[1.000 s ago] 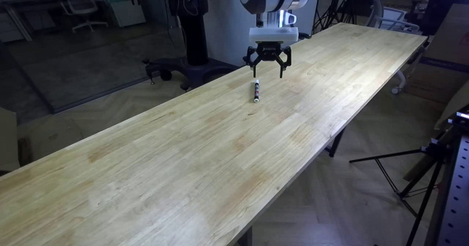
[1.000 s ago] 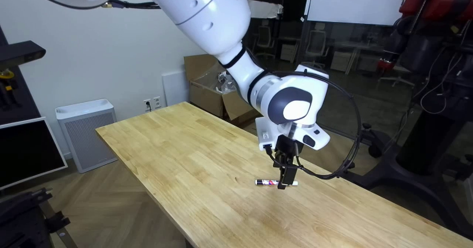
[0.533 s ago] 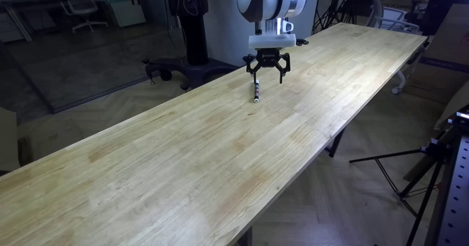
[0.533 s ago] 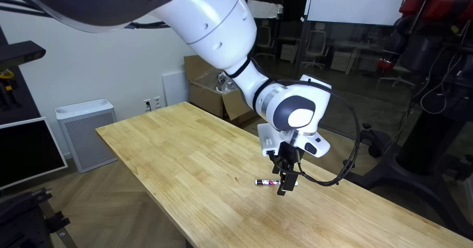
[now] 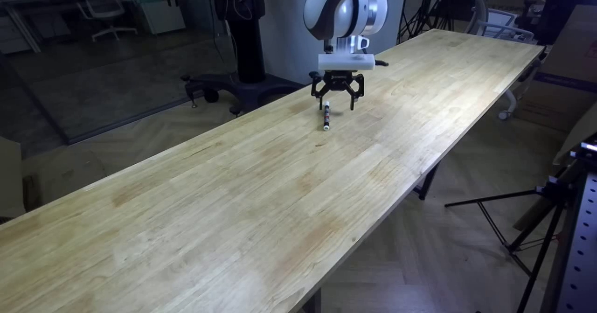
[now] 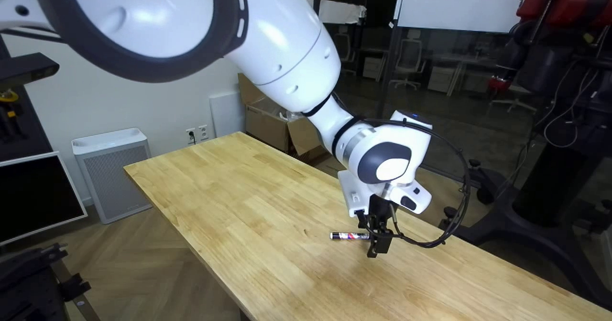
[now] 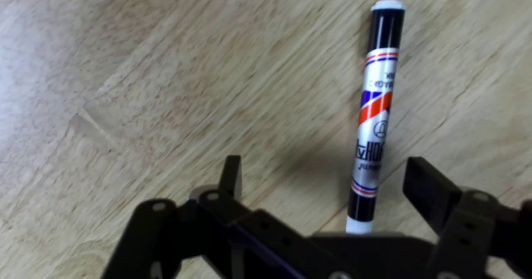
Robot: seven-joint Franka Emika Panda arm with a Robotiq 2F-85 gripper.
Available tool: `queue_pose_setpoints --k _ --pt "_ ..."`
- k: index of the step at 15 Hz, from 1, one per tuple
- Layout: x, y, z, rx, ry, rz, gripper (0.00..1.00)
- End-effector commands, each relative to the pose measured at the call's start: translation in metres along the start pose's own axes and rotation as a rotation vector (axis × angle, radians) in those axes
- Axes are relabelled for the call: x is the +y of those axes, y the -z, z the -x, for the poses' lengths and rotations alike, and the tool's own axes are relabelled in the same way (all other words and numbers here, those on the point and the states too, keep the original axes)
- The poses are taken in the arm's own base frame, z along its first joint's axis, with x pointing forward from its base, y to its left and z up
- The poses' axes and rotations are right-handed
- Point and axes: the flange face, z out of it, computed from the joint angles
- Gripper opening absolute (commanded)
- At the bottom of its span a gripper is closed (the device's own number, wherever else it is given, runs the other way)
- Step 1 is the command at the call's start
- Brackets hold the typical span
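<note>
A marker (image 5: 326, 116) with a white, red and blue label, black bands and white ends lies on the wooden table. It also shows in an exterior view (image 6: 348, 236), where the fingers hide its far end, and in the wrist view (image 7: 373, 121). My gripper (image 5: 336, 107) is open and empty, pointing down just above the table at one end of the marker. It also shows in an exterior view (image 6: 374, 250). In the wrist view the marker's lower part lies between the open fingers (image 7: 323, 162), closer to the right finger. I see no contact with either finger.
The long wooden table (image 5: 261, 201) carries the marker. A dark wheeled stand (image 5: 247, 70) is beyond the table's edge. A cardboard box (image 6: 267, 125) and an air purifier (image 6: 114, 172) stand near the table's end. A tripod (image 5: 527, 219) stands on the floor.
My gripper has come down toward the table and, lately, shifted slightly sideways, toward the marker's white end. It has stayed open. The marker has not moved.
</note>
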Motion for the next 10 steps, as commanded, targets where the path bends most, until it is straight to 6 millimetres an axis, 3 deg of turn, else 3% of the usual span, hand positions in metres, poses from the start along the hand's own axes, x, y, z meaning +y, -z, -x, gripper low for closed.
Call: queue_pose_setpoints --k 1,3,10 --pt "-0.007 -0.004 -0.014 0.025 0.013 -0.043 0.75" --pt "-0.010 -0.005 -0.017 0.035 0.016 -0.054 0.67" --pt "-0.021 -0.006 -0.015 0.040 0.022 -0.071 0.18"
